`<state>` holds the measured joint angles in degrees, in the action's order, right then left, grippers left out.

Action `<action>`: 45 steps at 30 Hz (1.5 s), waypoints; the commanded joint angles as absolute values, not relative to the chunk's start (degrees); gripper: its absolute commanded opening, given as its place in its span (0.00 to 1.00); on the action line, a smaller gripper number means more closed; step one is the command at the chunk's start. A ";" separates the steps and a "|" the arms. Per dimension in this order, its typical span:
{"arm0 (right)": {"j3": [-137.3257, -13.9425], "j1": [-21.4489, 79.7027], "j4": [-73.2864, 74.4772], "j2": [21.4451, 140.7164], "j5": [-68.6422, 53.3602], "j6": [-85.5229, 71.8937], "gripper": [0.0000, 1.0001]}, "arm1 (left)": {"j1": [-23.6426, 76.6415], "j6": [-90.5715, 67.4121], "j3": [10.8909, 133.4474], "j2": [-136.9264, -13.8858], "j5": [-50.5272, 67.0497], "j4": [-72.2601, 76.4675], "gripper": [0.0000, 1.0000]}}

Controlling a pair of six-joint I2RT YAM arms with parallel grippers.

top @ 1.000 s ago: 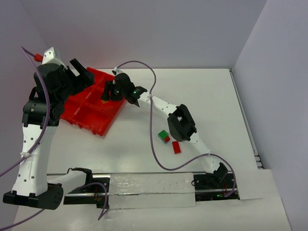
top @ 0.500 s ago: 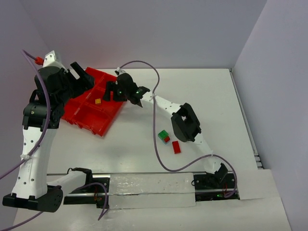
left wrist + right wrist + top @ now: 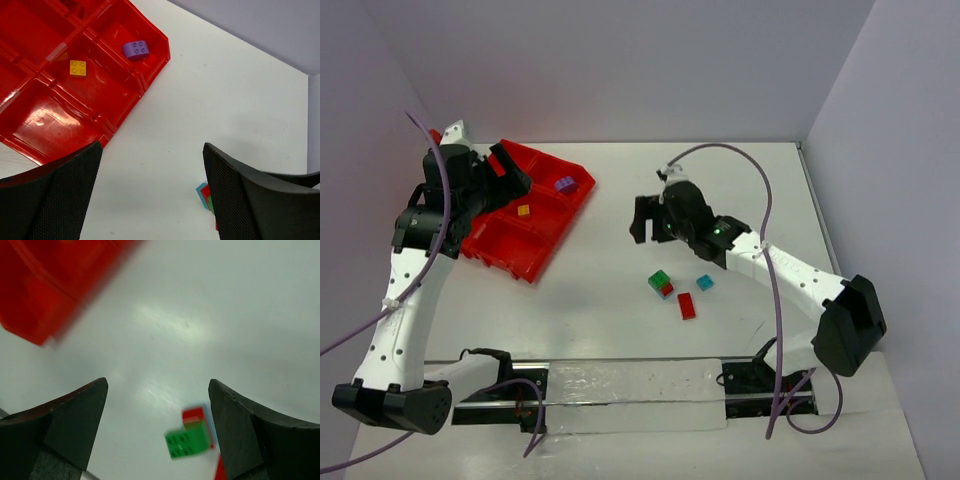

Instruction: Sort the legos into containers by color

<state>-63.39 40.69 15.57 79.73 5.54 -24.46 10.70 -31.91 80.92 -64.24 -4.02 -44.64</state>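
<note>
White table point(image 3: 740, 190) bears red tray point(image 3: 505, 240) at far left; left gripper point(image 3: 150, 150) over tray, jaws apart, empty; right gripper point(image 3: 157, 385) above mid-table, jaws apart, empty; purple brick point(image 3: 135, 49) and yellow brick point(image 3: 77, 67) in adjacent compartments; green-and-red pair point(image 3: 662, 284), red brick point(image 3: 687, 306) and cyan brick point(image 3: 705, 283) loose on table.

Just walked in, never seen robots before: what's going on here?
The robot is sorting toy bricks by color into a red tray. A yellow brick and a purple brick lie in separate compartments. Its left gripper and right gripper are open and empty. A green-and-red stack, a cyan brick and a red brick wait on the table.
</note>
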 commanded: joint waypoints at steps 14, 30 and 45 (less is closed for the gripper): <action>-34.45 41.48 27.04 49.34 15.28 -36.28 0.82 | 10.81 -33.98 77.41 -67.03 3.97 -35.93 0.89; -30.18 43.38 20.19 66.80 7.36 -38.93 0.82 | 10.99 -34.40 77.13 -67.76 5.71 -35.60 0.89; -33.27 47.02 24.17 67.15 13.72 -39.77 0.09 | 10.99 -33.95 77.02 -68.16 7.72 -35.47 0.89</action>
